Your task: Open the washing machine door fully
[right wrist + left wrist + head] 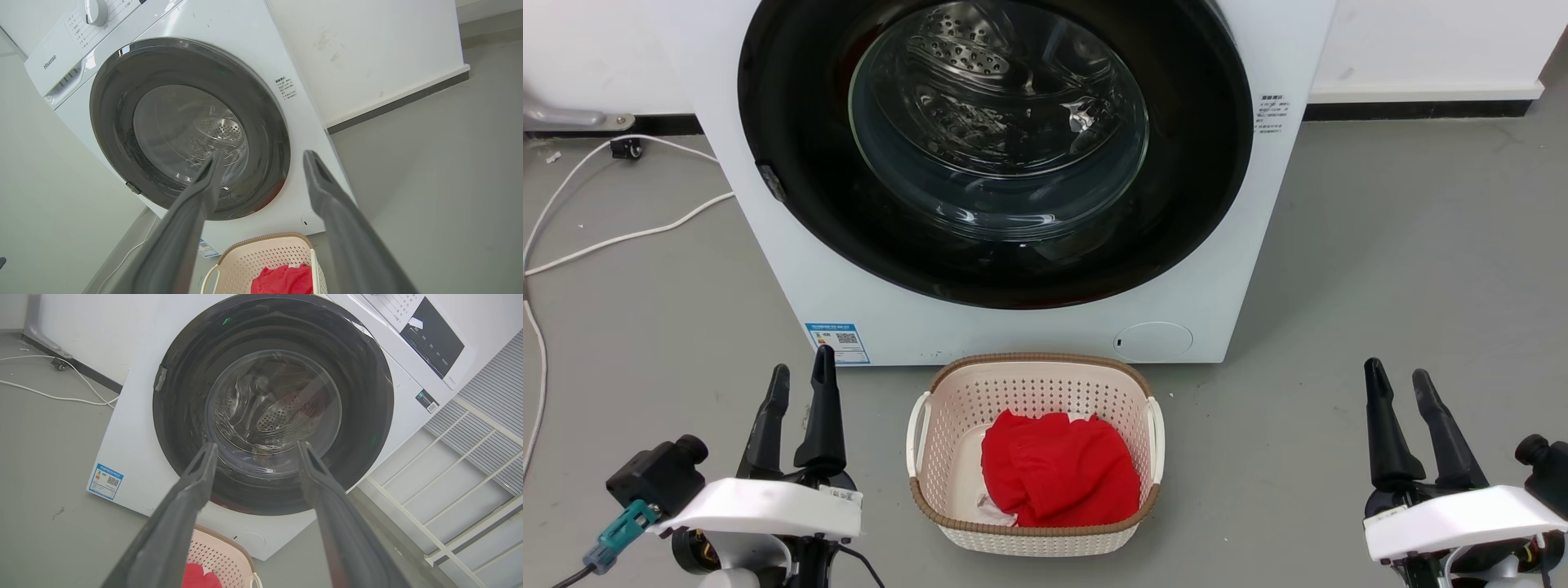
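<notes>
Facing the washing machine, you are looking at the washing machine door sitting shut, flush in the white front. The left gripper and right gripper are hanging low, fingers spread and empty. You are probably aiming for the small tab on the door's left edge. The laundry basket is standing just before the machine and may be crowding the swing.

Left gripper: two long black tapered fingers, glossy white wrist cover. On that cover a small printed sticker; beside it a black camera barrel and a teal plug with grey cable. Right gripper: same black-and-white build.
</notes>
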Motion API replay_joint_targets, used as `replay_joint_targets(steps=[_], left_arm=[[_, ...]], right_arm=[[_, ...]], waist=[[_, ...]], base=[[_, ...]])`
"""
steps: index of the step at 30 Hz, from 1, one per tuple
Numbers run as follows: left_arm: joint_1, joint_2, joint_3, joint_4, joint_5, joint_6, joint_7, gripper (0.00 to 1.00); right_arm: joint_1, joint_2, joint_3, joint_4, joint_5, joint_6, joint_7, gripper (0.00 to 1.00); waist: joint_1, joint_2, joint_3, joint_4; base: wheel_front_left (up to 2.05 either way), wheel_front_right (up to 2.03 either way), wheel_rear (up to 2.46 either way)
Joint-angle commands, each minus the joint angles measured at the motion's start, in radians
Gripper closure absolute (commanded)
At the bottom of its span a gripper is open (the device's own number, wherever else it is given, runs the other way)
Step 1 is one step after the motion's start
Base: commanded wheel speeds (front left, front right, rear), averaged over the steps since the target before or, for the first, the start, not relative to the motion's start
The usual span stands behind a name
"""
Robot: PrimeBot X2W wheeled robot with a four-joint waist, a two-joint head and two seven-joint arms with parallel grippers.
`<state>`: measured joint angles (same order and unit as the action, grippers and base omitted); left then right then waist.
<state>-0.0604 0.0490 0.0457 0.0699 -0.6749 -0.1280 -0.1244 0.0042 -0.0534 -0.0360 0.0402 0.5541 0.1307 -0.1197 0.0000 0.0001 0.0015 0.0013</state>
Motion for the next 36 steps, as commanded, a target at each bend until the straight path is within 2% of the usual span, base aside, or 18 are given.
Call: replay_joint_targets(steps=[1, 16, 36], left_arm=[[0.002, 0.003, 0.002, -0.012, 0.032, -0.003, -0.009, 0.0], [0.012, 0.004, -0.008, -0.002, 0.255, 0.004, -0.049, 0.0], [0.018, 0.017, -0.022, 0.017, 0.459, 0.02, -0.093, 0.0]], right_arm=[[-0.001, 0.001, -0.002, -0.01, -0.036, 0.0, -0.007, 0.0], [0.008, 0.002, -0.01, -0.003, -0.213, 0.0, -0.012, 0.0], [0.016, 0.003, -0.006, -0.002, -0.392, 0.0, -0.01, 0.0]], waist=[[0.0, -0.0001, 0.0, 0.0], [0.0, -0.0001, -0.001, -0.003], [0.0, -0.0001, 0.002, -0.008]], base=[[0.0, 0.0, 0.0], [0.0, 0.0, 0.0], [0.0, 0.0, 0.0]])
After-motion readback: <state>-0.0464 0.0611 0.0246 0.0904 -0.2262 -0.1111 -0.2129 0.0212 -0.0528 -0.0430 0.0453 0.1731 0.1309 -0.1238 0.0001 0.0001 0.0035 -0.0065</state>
